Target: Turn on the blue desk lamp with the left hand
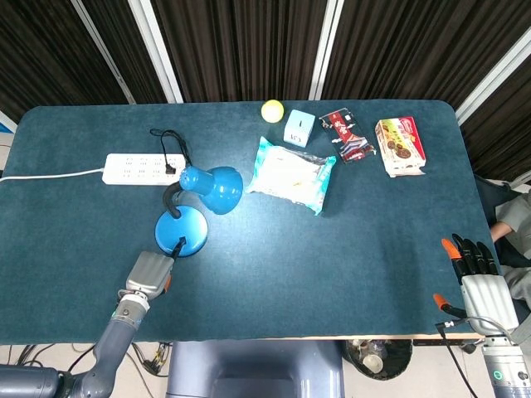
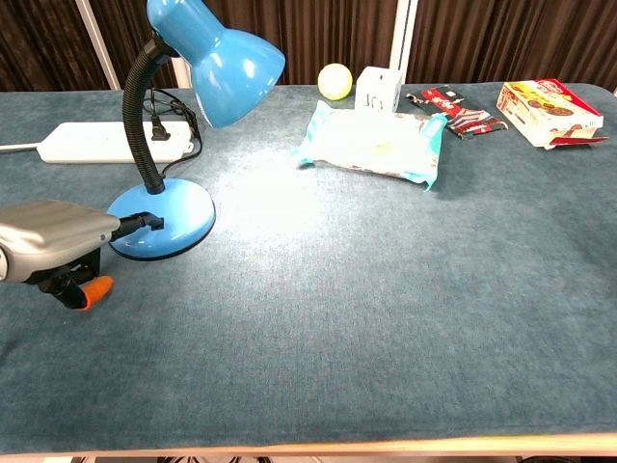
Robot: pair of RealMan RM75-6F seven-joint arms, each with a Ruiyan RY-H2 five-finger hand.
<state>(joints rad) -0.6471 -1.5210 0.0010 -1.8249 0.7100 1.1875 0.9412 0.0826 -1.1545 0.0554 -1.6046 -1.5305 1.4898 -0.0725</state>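
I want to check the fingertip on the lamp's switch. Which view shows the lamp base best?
The chest view: the lamp base shows side-on and close, with a dark fingertip of the left hand on the switch on its top. The head view shows the lamp base from above, smaller, with the fingertip harder to place.

The lamp (image 2: 214, 60) throws a bright pool on the cloth beside it, glaring out the snack bag (image 2: 374, 143); frames sharp.
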